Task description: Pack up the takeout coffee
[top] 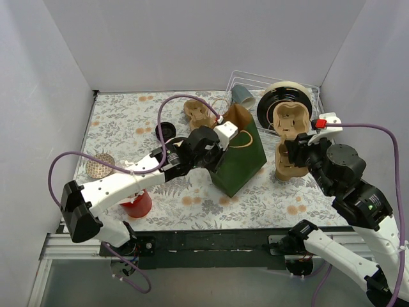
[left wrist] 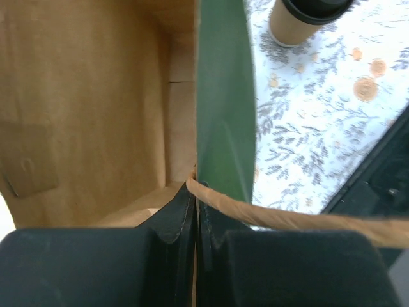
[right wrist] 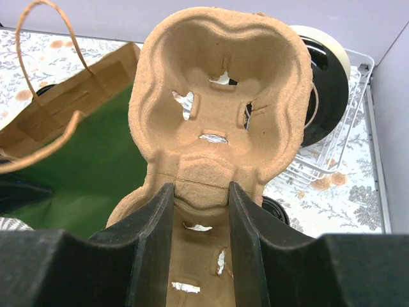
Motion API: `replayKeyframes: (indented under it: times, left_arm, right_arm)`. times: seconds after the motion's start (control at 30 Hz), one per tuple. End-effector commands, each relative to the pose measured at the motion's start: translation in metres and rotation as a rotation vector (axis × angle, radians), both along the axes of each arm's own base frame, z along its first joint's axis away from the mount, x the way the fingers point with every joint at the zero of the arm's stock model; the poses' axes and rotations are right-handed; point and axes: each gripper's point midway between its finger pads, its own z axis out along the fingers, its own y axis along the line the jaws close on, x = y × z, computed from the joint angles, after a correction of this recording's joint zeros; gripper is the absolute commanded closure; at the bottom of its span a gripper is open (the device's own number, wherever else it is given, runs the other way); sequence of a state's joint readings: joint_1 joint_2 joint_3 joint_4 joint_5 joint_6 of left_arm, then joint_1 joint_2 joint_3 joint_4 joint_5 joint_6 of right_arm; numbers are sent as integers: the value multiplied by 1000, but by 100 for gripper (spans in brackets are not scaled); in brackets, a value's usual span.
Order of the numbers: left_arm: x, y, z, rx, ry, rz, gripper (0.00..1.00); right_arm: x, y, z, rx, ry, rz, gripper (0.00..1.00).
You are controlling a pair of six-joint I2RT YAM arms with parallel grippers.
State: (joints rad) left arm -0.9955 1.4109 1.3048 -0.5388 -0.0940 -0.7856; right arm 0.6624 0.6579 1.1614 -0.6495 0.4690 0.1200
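Pinching the rim of the green paper bag point(top: 239, 163), the left tool point(left wrist: 195, 211) is clamped shut on it. A lidded takeout coffee cup point(left wrist: 305, 19) stands upright on the floral surface point(top: 128, 121) outside the bag. The right tool point(right wrist: 200, 192) grips a pulp cup carrier point(right wrist: 220, 96), whose long axis runs away from the arm bases.

Open bag point(top: 243, 160) mouth — pulp carrier point(top: 289, 121) and rack point(top: 268, 75) crowd right.
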Motion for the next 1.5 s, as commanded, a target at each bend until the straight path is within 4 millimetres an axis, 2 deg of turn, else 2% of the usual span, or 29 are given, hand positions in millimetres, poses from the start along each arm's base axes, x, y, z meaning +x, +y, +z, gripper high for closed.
replayKeyframes:
  times: [0.0,0.07,0.1,0.17,0.2,0.33,0.5,0.57,0.63,0.73,0.8,0.9,1.0,1.1,1.2,1.27,1.3,1.33,1.4,1.43,1.47]
  left_arm:
    - [17,14,2,110,-100,76,96]
    - [15,13,8,106,-119,67,89]
    - [15,13,12,99,-127,67,77]
    - [15,12,26,67,-142,65,64]
    - [15,11,31,55,-145,69,54]
    - [19,9,68,-48,-174,120,40]
    - [25,19,120,-200,-202,248,36]
    - [24,22,132,-241,-202,267,34]
    - [28,36,147,-278,-228,340,34]
    - [37,62,158,-272,-279,474,34]
    - [45,78,160,-240,-320,560,32]
    - [51,81,148,-176,-325,595,29]
    - [56,67,141,-181,-291,588,29]
    - [58,43,134,-208,-254,528,27]
    - [67,31,125,-204,-241,524,27]
    - [76,33,120,-203,-231,556,27]
    - [83,34,111,-183,-222,575,27]
    - [94,43,105,-187,-202,626,28]
    - [102,49,93,-191,-130,642,30]
    - [114,61,88,-210,-95,682,31]
    - [117,63,86,-217,-83,680,32]
  right_arm:
    - [5,-3,3,-19,-46,-17,69]
    - [7,-3,4,-23,-53,-17,69]
    - [8,-1,3,-23,-49,-11,69]
    - [9,3,6,-13,-61,-1,69]
    - [9,4,8,-13,-66,6,69]
    - [13,7,10,-24,-76,10,68]
    - [13,11,17,-9,-107,34,68]
    - [13,12,22,-7,-112,39,69]
    - [12,13,25,-5,-116,47,68]
    - [9,13,32,7,-132,60,69]
    - [5,13,36,17,-142,72,68]
    - [2,17,39,34,-141,99,69]
    - [1,21,42,53,-132,112,69]
    - [0,20,53,76,-149,112,69]
    - [-3,20,64,98,-159,118,70]
    - [-4,21,68,108,-160,122,70]
    - [-4,22,70,116,-167,129,70]
    - [-4,23,71,120,-167,132,70]
    - [-3,27,73,131,-160,145,70]
    - [-3,29,74,135,-160,150,71]
    - [-1,32,75,138,-155,156,71]
